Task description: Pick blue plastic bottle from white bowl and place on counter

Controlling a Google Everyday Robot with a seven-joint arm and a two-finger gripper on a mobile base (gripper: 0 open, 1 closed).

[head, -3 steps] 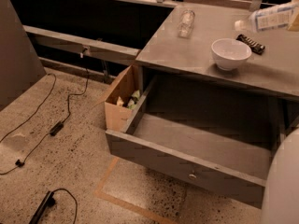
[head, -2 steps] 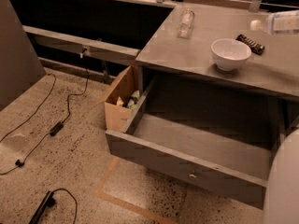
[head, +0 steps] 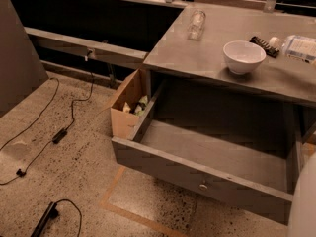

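Observation:
The blue plastic bottle (head: 297,47) lies on its side at the right edge of the view, low over the counter (head: 207,53), with its white cap pointing left. It is cut off by the frame edge. The white bowl (head: 243,57) stands upright and empty on the counter, left of the bottle. My gripper does not show in this view; whatever holds the bottle is past the right edge.
A dark snack bar (head: 262,45) lies between bowl and bottle. A clear glass vessel (head: 196,23) lies at the counter's far left. The wide drawer (head: 207,157) stands pulled open. A cardboard box (head: 129,105) and cables (head: 59,132) are on the floor. My pale body (head: 303,201) is at bottom right.
The bottle has come down and moved right, from above the counter's far right to low over the counter, beside the snack bar in the view. The bowl has not moved.

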